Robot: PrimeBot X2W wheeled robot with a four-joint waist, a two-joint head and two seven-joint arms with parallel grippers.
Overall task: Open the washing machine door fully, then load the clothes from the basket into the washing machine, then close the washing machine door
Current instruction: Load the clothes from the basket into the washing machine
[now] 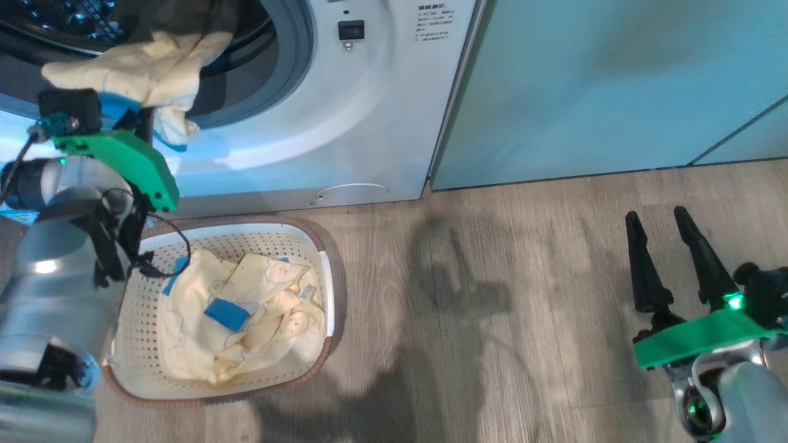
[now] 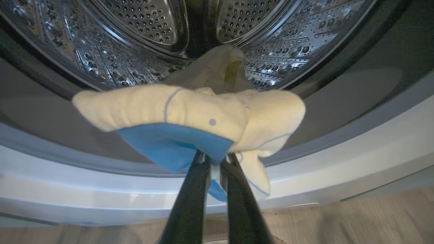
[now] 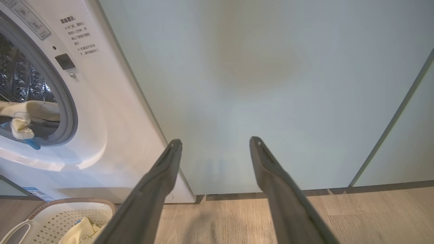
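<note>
Head view: left tool [image 1: 146, 120] at drum [image 1: 58, 17]

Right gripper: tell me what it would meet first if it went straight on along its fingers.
The right gripper, open, points at the pale teal cabinet panel beside the washing machine; that would likely come first. Nothing shows in between, though depth is unclear.

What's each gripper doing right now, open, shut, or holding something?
Left gripper: shut on a soft pale yellow garment with blue trim, at the mouth of the steel drum.
Right gripper: open, holding nothing.
</note>
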